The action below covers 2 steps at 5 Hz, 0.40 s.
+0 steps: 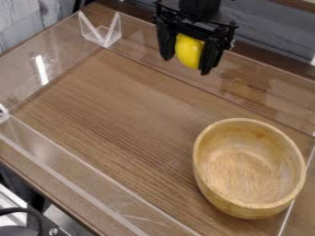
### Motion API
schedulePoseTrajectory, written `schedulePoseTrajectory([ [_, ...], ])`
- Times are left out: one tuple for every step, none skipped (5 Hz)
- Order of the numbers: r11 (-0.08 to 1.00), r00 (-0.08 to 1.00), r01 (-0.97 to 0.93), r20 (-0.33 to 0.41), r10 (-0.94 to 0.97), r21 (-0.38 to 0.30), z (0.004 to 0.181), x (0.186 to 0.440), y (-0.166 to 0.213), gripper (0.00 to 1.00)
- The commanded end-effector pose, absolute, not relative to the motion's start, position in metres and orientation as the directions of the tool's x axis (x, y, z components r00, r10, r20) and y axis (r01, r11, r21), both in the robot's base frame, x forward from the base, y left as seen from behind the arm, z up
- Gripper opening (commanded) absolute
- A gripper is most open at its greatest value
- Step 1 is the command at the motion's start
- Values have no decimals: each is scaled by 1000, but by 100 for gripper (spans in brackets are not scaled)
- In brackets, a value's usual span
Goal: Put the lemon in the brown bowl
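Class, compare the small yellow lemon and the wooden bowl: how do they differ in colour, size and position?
The bright yellow lemon is far smaller than the pale tan wooden bowl. The lemon is between the black jaws, while the bowl sits on the wooden table. The lemon looks solid, whereas the bowl is open and hollow. Both have rounded outlines.

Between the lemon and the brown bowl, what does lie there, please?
Only bare wooden tabletop shows between the lemon and the brown bowl in the camera view.
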<state>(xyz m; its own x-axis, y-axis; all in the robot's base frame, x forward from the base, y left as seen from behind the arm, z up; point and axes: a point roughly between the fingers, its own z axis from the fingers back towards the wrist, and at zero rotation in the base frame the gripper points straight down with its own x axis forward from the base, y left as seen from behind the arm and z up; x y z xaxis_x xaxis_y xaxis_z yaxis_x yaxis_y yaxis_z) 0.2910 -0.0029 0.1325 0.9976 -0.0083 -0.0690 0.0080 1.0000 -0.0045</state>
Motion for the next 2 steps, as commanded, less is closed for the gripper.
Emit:
schedulePoseTrajectory([
  [999, 996, 41, -74, -41, -7, 133, 274, -24, 0],
  [996, 994, 86, -73, -87, -9, 134, 257, -46, 0],
])
